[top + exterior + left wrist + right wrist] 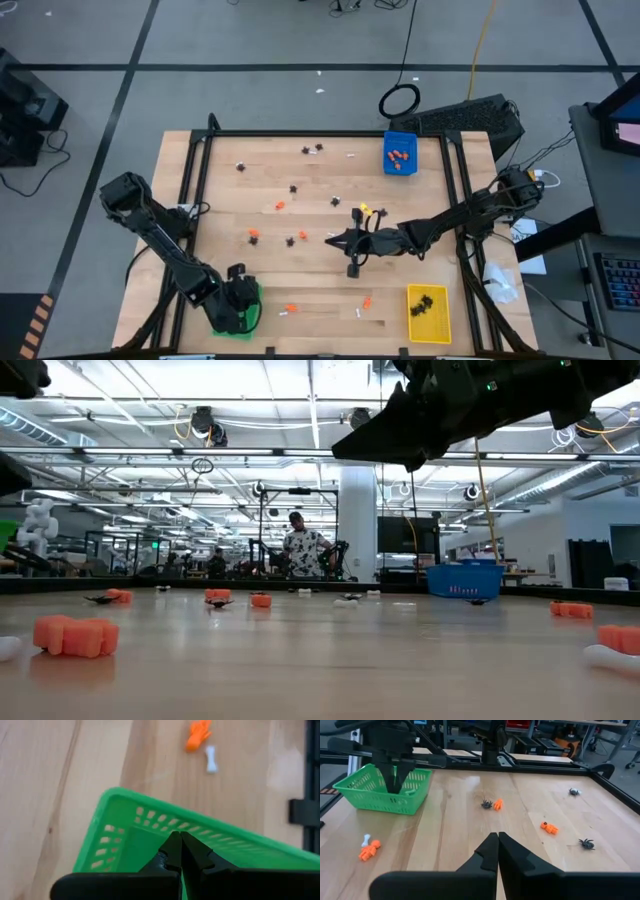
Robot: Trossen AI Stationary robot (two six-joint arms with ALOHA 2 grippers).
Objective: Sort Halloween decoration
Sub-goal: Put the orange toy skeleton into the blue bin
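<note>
Both arms' fingers (498,851) pressed together empty; orange and black trinkets (492,804) lie beyond them.

the table (320,290) is pale blond wood with darker grain streaks, edged by a black frame (300,133). the green tray (357,787) is bright green with a lattice of small holes along its walls; the blue tray (413,143) is strong blue, the yellow tray (445,310) warm yellow. the scattered trinkets come in three colours: orange lumps (369,851), black spider shapes (586,843) and white bone sticks (212,759). orange pieces show inside the blue tray, black ones inside the yellow. both arms are matt black, as are the left gripper (180,851) and right gripper (498,851). the floor (250,40) is grey with black lines, crossed by a yellow cable (484,40).
</note>
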